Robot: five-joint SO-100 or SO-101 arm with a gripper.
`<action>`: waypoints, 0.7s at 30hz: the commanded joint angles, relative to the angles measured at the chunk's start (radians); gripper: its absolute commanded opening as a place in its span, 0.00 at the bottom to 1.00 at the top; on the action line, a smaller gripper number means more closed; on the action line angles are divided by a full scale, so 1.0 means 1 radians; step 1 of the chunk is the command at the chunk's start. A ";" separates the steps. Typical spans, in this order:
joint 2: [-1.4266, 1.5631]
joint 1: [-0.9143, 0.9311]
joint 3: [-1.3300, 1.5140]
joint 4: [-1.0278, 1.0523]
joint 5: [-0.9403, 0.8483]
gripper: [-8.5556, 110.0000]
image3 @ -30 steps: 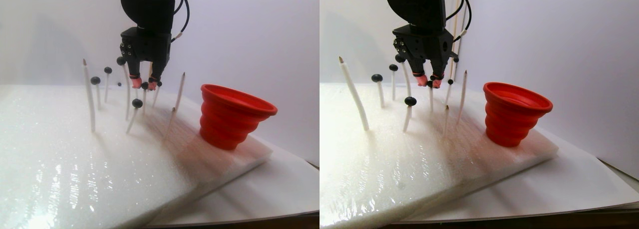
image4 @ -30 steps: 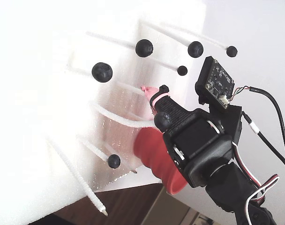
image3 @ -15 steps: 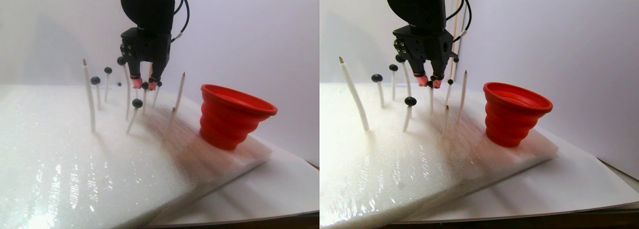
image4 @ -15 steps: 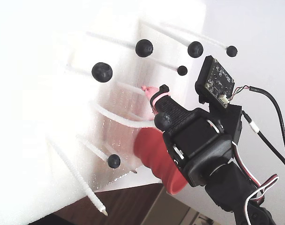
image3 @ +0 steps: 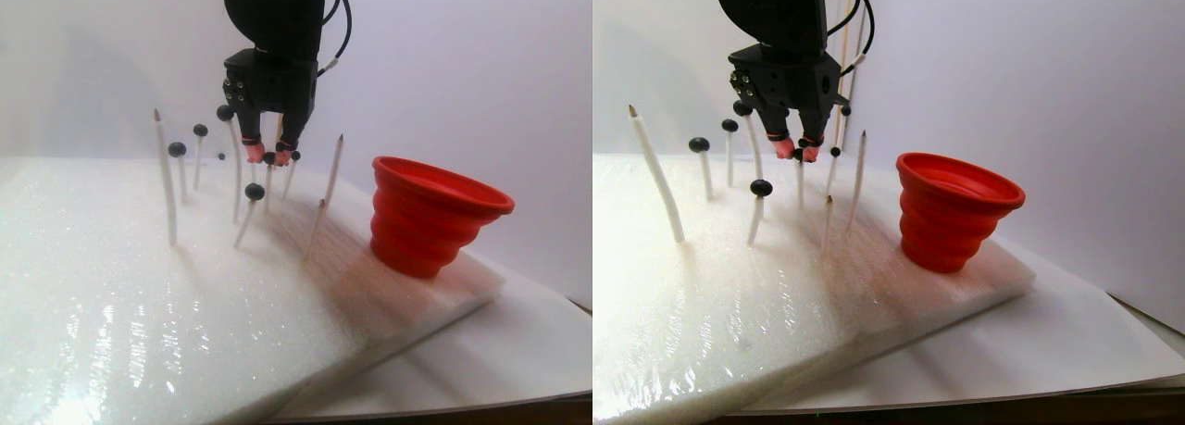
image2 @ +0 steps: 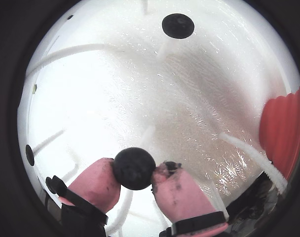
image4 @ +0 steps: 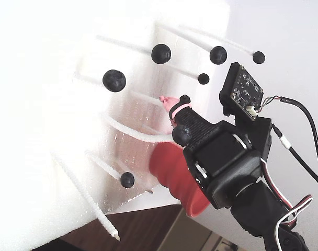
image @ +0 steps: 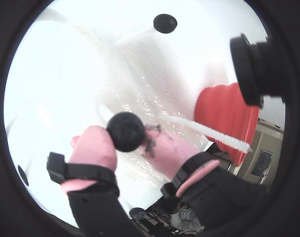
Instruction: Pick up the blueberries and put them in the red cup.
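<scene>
A: What do the wrist views show?
B: In both wrist views the gripper (image: 132,143) has its pink-tipped fingers (image: 93,150) pinched against one of the blueberries (image: 126,131), a dark ball sitting between the two pads. In a wrist view the red cup (image: 221,116) stands off to the right, and another berry (image: 165,22) sits on a white stick (image: 209,132) near the top.

A: And the stereo pair view?
B: The gripper (image3: 268,154) hangs over the cluster of sticks planted in the white foam surface (image3: 139,286). The red cup (image3: 430,217) stands upright on the foam, well to the right of the sticks.

A: The fixed view?
B: Several berries (image4: 114,80) sit on stick tips; the arm partly hides the cup (image4: 172,172).
</scene>
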 commanded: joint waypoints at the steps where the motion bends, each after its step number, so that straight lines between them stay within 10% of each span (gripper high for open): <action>1: 0.123 0.028 -0.012 0.005 -0.011 0.16; 21: 0.239 0.083 0.032 0.107 -0.008 0.16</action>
